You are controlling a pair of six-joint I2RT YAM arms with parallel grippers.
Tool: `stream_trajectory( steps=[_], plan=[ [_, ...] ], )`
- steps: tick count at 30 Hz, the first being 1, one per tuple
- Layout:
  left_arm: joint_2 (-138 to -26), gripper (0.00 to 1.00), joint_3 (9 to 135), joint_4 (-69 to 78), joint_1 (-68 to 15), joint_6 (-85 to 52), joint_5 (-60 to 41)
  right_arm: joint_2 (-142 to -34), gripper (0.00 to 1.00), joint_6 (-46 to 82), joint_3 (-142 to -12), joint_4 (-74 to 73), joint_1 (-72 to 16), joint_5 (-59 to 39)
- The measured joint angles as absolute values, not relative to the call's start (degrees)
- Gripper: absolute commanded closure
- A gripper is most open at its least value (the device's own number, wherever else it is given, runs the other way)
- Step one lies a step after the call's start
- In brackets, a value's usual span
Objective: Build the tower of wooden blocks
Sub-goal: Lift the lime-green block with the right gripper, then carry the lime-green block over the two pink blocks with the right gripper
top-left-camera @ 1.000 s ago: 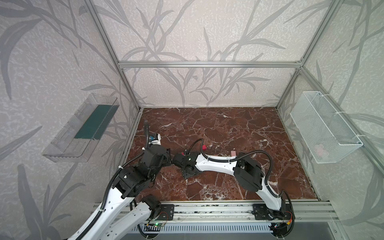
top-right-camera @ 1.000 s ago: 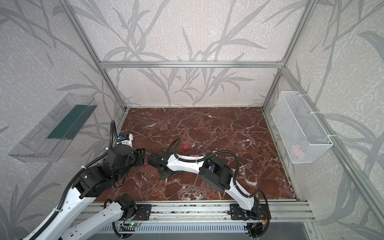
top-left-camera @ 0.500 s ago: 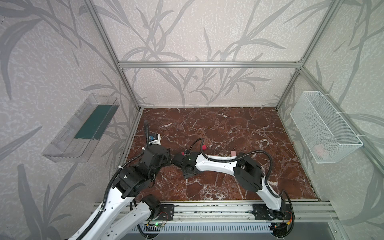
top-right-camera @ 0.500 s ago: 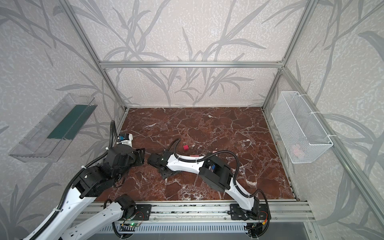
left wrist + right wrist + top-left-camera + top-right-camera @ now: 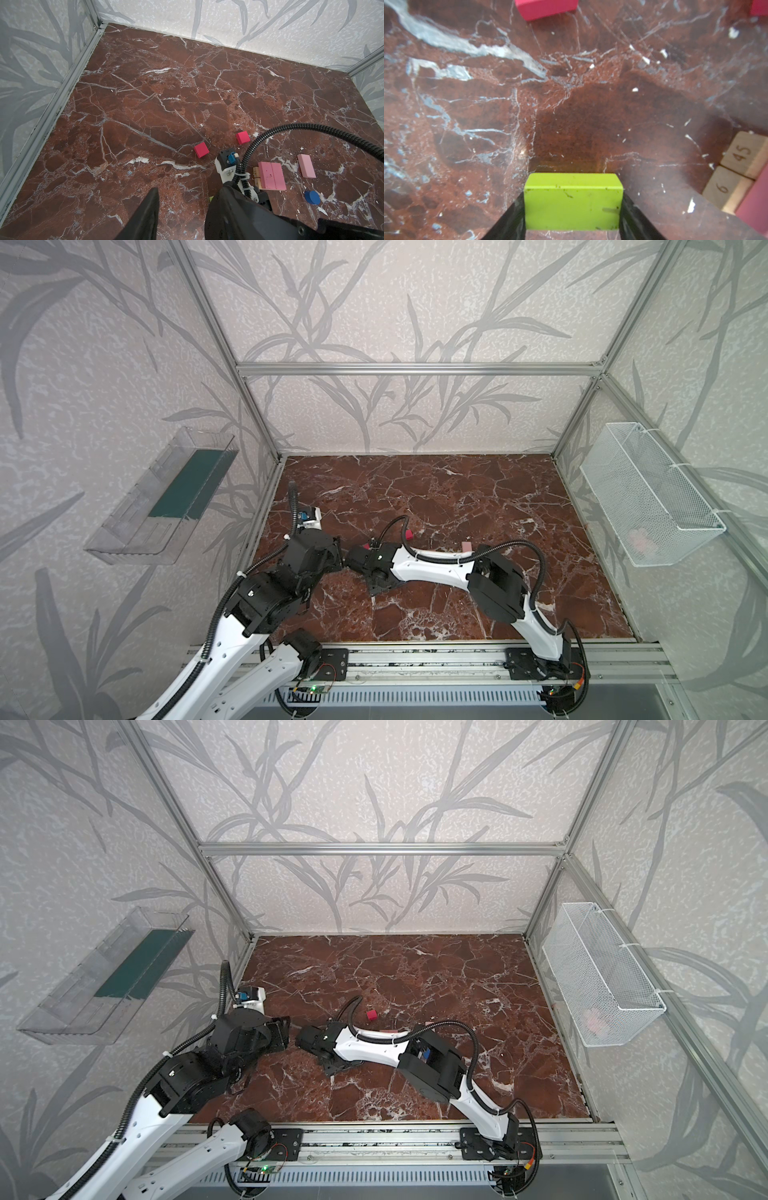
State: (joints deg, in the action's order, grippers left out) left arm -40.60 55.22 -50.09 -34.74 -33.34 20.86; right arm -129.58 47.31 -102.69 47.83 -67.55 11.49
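well, on the left wall hangs a clear bin (image 5: pixel 137 522) with a dark green strip lying in it. below it the left arm comes in over the red marble floor (image 5: pixel 457 489). the left gripper (image 5: pixel 281 1032) hovers with its jaws partly spread and nothing between them. in the left wrist view one finger (image 5: pixel 148 207) shows with bare floor beside it, while the other is lost against the black of the right arm. just past this gripper a red cube (image 5: pixel 201 149) sits on the floor, and a second red cube (image 5: pixel 242 137) sits near it, not touching. next comes the right gripper (image 5: pixel 572 196), stretched across toward the left arm and pointing down. its two fingers lie against opposite sides of the lime-green bar (image 5: pixel 573 207), gripping it low over the marble; whether the bar rests on the floor i cannot tell. further right, mostly hidden under the right arm in both top views, stands the start of the tower (image 5: pixel 268 184). it has two tan bars (image 5: pixel 256 172) side by side on the floor, their ends numbered, and two pink bars (image 5: pixel 276 172) laid flat across them, touching each other. a third pink bar (image 5: pixel 306 166) lies loose near the stack. the blue disc (image 5: pixel 312 197) lies flat, apart from both. on the right wall a white wire basket (image 5: pixel 648 506) holds something pale pink, too blurred to name
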Motion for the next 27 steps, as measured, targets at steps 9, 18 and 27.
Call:
stream_trajectory(
  steps=[9,18,27],
  plan=[
    [-40.62,0.53,55.22,-50.09,-34.74,-33.15,20.86,-127.07,0.43,47.57,-102.35,47.79,-67.22,11.53],
    [-40.84,0.53,55.22,-50.06,-34.68,-33.12,20.58,-117.16,0.44,48.45,-98.83,47.42,-65.28,13.21],
    [-42.35,0.53,55.20,-49.21,-34.17,-33.04,19.49,-111.72,0.44,50.06,-92.01,47.72,-61.01,16.69]
  ],
)
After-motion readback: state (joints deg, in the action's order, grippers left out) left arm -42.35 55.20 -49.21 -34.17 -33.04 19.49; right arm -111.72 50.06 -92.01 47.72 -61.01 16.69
